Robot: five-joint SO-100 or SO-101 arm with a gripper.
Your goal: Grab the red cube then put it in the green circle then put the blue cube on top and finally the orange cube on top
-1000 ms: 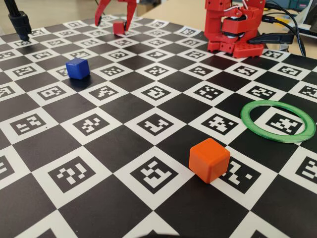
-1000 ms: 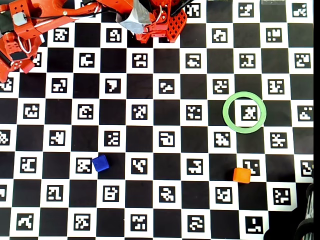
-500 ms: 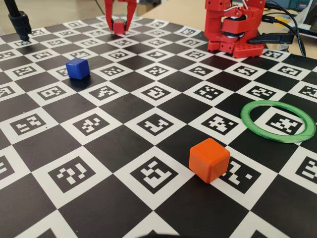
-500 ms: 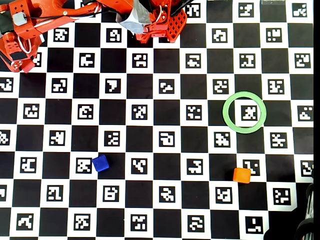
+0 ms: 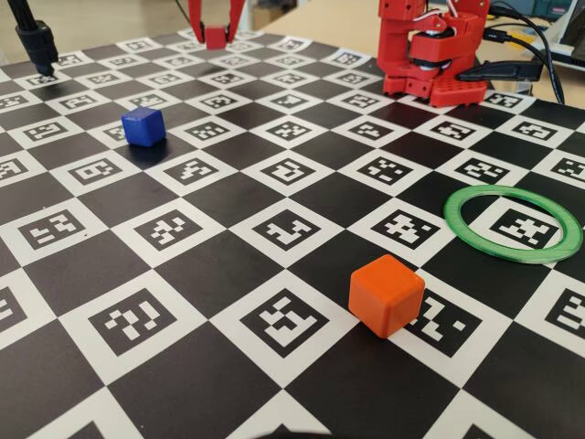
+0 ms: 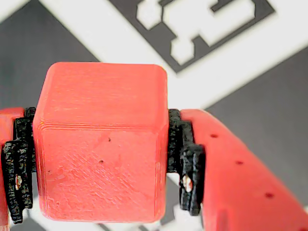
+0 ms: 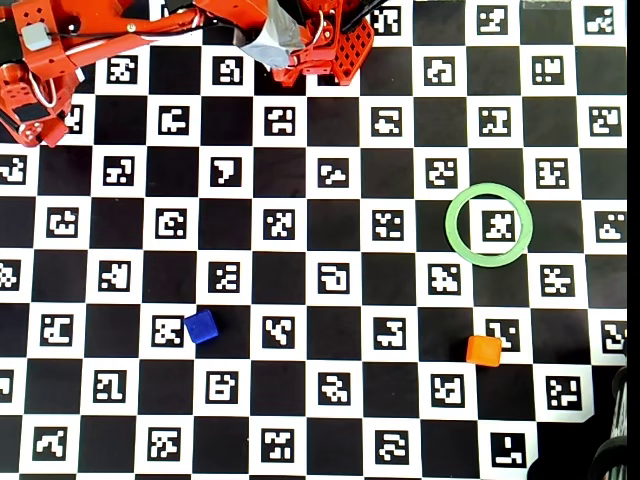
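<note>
At wrist view's centre, gripper (image 6: 101,159) pinching red cube (image 6: 98,144) by opposite flat sides; seemingly light, rigid, matte.

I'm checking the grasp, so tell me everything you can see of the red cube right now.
The red cube is matte plastic with rounded edges, faint layer lines and a few dark specks. It sits upright between the fingers of the gripper, whose black ridged pads press its left and right faces. In the fixed view it is small and far away, clamped at the board's far edge. It appears to be lifted slightly off the board.
</note>
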